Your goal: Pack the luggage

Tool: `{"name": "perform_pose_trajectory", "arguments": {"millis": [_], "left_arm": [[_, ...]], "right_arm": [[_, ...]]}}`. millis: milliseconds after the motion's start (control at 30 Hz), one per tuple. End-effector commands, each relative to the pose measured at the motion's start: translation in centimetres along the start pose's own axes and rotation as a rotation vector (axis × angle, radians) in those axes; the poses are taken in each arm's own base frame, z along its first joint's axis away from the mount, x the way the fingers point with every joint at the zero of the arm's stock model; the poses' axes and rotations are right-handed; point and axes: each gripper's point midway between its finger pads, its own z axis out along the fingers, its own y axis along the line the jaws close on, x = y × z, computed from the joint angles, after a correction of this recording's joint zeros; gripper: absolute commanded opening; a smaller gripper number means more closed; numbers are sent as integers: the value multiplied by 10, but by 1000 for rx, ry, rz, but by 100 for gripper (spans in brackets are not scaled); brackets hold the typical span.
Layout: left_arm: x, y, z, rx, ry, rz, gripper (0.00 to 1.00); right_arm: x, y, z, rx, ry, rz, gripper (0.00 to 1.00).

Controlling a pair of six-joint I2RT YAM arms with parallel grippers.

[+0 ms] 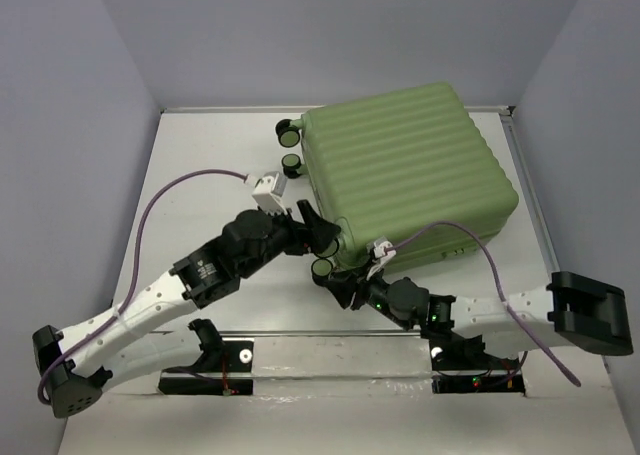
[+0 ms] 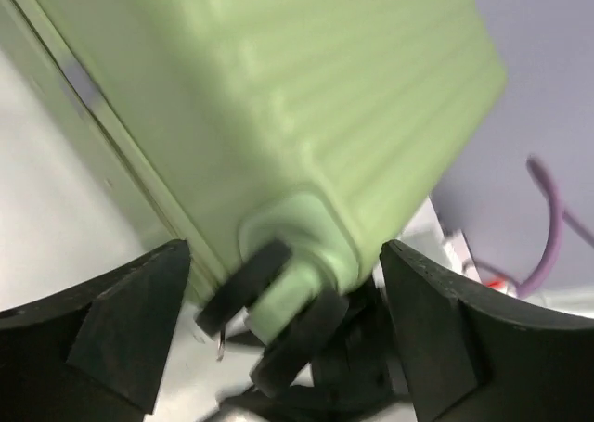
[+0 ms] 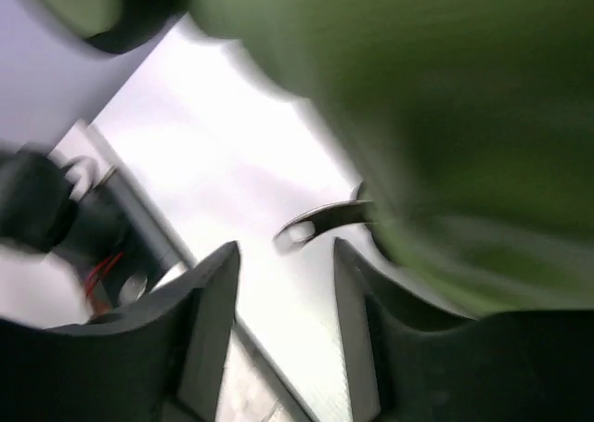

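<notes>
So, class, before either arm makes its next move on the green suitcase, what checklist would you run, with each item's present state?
1. Large light-green ribbed hard-shell suitcase shut, flat on white table: ok.
2. Left gripper open, gripping nothing: ok.
3. Black corner wheel between left fingers: ok.
4. Right gripper open: ok.
5. Metal zipper pull lined up between the right gripper's fingers: cannot tell, view blurred.

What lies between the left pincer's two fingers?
A corner of the luggage, with its black wheels, sits between the wide-spread fingers of the left pincer; the left wrist view shows it.
</notes>
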Motion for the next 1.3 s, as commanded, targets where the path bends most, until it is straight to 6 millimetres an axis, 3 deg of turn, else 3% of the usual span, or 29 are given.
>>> {"name": "perform_pose_trajectory", "arguments": {"millis": [0,67,200,267,300,367,400,467,500,600,667,867,1033,1267], "left_arm": [[-75,-1,-18,-53,-122,175,95],[-112,31,-21,-149,-187,202,94],[-149,86,-11,-256,-186,232,90],[-158,100,0,-261,-166,244,85],[-168,113,13,-270,-152,244,82],[-183,125,33,-269,-153,273,80],[-182,127,39,-263,-134,287,79],[-203,117,49,-224,-168,349,76],[-204,124,60,-226,-144,388,76],[-220,122,76,-202,-157,474,77],[-225,131,88,-217,-138,542,80],[-229,142,115,-191,-76,673,84],[-221,156,142,-159,33,704,87],[-218,150,177,-105,91,737,86]], "right_arm": [[25,26,-27,-102,218,102,66],[27,23,-38,-97,258,102,70],[23,14,-53,-86,258,121,70],[21,7,-57,-57,249,138,61],[19,2,-60,-33,245,136,45],[18,0,-62,-20,254,129,29],[19,0,-62,-16,258,126,28],[21,1,-61,-17,274,118,28],[23,1,-61,-15,280,116,28],[27,-2,-58,7,293,105,36],[28,-1,-56,7,300,103,47],[30,4,-54,-12,316,78,68],[30,9,-53,-31,326,73,74],[38,3,-57,-28,336,87,76]]}}
